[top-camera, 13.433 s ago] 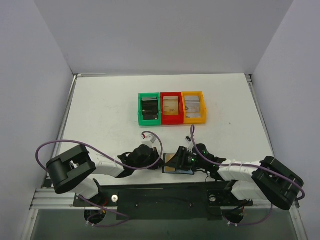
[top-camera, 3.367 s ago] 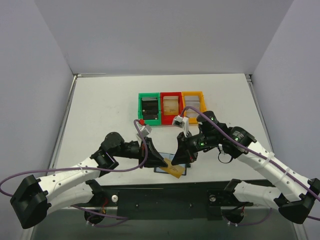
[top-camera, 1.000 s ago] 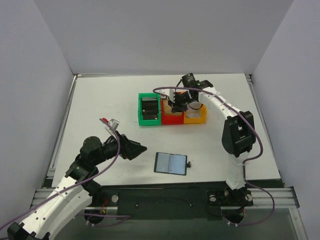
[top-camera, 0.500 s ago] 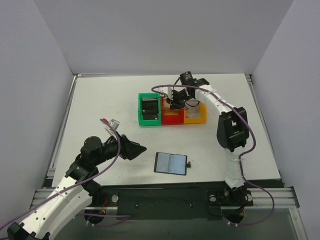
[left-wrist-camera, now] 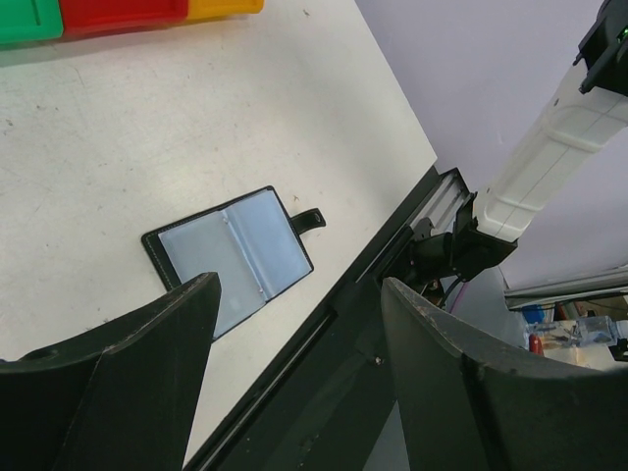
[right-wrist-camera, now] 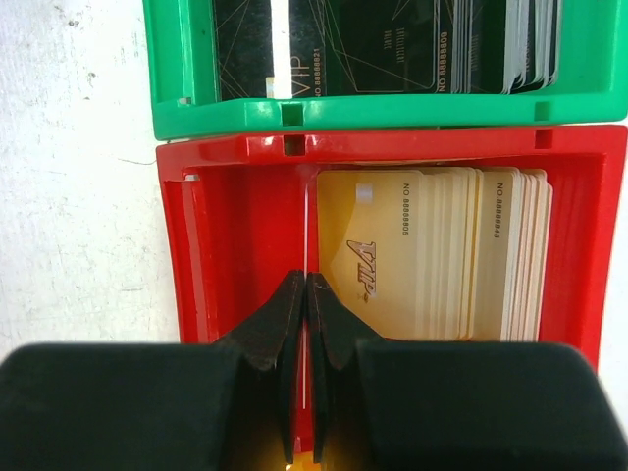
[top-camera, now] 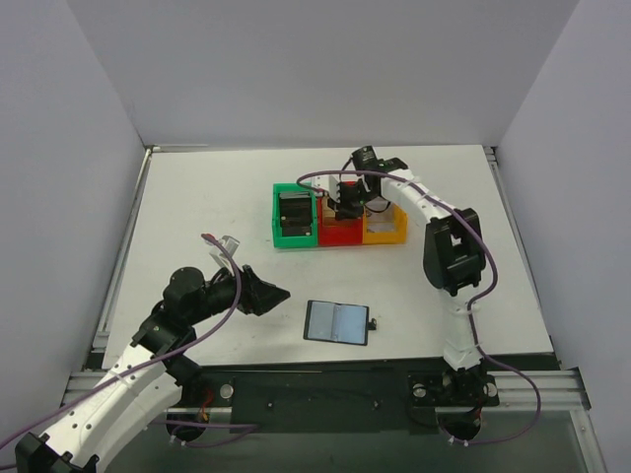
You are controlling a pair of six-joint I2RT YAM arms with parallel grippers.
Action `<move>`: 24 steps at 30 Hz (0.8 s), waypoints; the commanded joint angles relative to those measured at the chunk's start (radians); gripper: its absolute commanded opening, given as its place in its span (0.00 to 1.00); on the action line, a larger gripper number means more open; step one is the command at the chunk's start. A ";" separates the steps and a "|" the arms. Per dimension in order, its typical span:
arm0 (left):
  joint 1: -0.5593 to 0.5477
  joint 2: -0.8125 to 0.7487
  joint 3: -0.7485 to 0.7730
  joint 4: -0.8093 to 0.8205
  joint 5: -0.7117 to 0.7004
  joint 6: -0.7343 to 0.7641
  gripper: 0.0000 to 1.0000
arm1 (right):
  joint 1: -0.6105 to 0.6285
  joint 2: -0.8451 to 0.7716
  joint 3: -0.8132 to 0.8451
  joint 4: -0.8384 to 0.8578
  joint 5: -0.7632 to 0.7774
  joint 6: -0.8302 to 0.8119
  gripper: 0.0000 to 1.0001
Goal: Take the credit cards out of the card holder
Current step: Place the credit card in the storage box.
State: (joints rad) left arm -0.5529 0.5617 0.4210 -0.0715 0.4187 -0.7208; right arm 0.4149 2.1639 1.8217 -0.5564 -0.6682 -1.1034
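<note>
Left gripper (top-camera: 279,293) is nearer the open card holder (top-camera: 336,322).
Its jaws are spread, and the holder lies at their lower right, long axis left-right. The right gripper (right-wrist-camera: 302,294), over the red bin (right-wrist-camera: 235,216), seemingly pinches an edge-on credit card (right-wrist-camera: 306,226).

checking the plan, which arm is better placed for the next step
Right, likely: the right gripper is shut on a card held edge-on over the red bin, beside the tan stack, so it need only let go. The left gripper is open and empty, near the wallet.

card holder (top-camera: 336,322) on table (top-camera: 197,207) nr front; 3 bins (top-camera: 338,236) in row behind
</note>
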 commanded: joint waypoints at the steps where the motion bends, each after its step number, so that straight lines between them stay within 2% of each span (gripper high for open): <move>1: -0.004 0.004 0.001 0.021 -0.008 0.011 0.77 | 0.010 0.034 0.024 -0.014 -0.024 -0.021 0.00; 24: -0.008 0.014 -0.007 0.032 -0.006 0.004 0.76 | 0.015 0.114 0.096 0.032 0.032 0.000 0.00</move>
State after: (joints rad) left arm -0.5556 0.5735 0.4164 -0.0711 0.4191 -0.7212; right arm 0.4225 2.2555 1.8870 -0.5247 -0.6388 -1.1007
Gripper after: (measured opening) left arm 0.765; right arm 0.002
